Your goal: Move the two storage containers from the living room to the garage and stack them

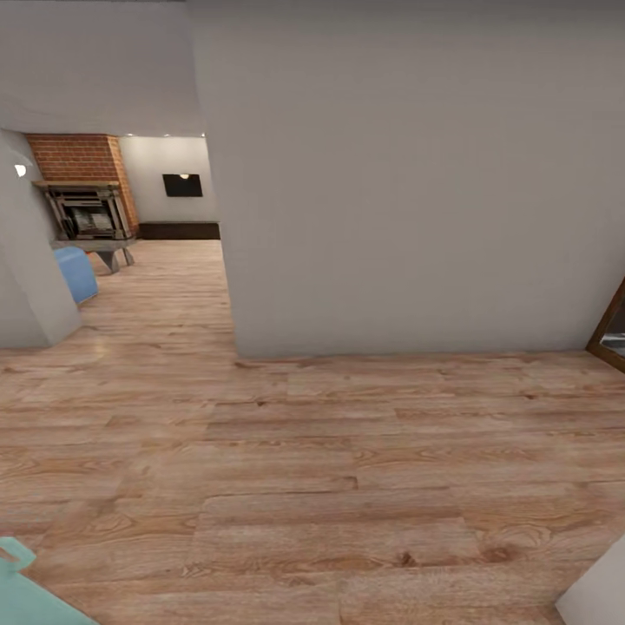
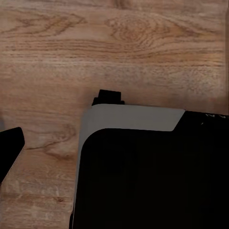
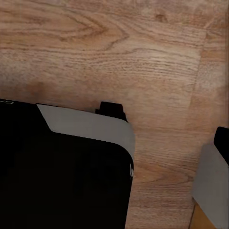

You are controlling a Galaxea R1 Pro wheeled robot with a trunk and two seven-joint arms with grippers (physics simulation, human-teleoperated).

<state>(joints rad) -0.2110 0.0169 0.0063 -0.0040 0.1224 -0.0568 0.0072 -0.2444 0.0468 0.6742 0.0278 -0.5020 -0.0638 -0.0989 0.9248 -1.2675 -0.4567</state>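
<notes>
On my head feed: light wood plank floor [image 1: 312, 486] across the lower half; a plain cream wall [image 1: 408, 191] dead ahead from 11 to 2 o'clock, blocking most of what lies behind it. Through the opening at 10 o'clock I see part of the living room [image 1: 165, 217]: red brick fireplace [image 1: 82, 187] with a dark firebox, its left side cut by a nearer wall corner [image 1: 30, 260]; a blue rounded piece [image 1: 76, 273], likely the sofa's end, mostly hidden by that same corner; a small dark rectangle on the far wall [image 1: 182, 185], too small to identify. At 3 o'clock, a sliver of a wood-framed door [image 1: 610, 325], cropped by the frame edge. At 7 o'clock, a pale teal shape [image 1: 26, 590], cropped, unidentified. At 5 o'clock, a white corner [image 1: 599, 590], cropped, unidentified. The two storage containers: not located in my feeds at this moment, so I cannot give their position. Left wrist feed: a black body with a grey band [image 2: 133, 119] over the plank floor [image 2: 114, 47]; a dark cropped shape [image 2: 9, 148] beside it. Right wrist feed: the same kind of black and grey body [image 3: 90, 126] over floor [image 3: 124, 47]; a grey and tan piece [image 3: 212, 191] at the edge, cropped. Fingers on both grippers: I cannot tell whether apart or together.
</notes>
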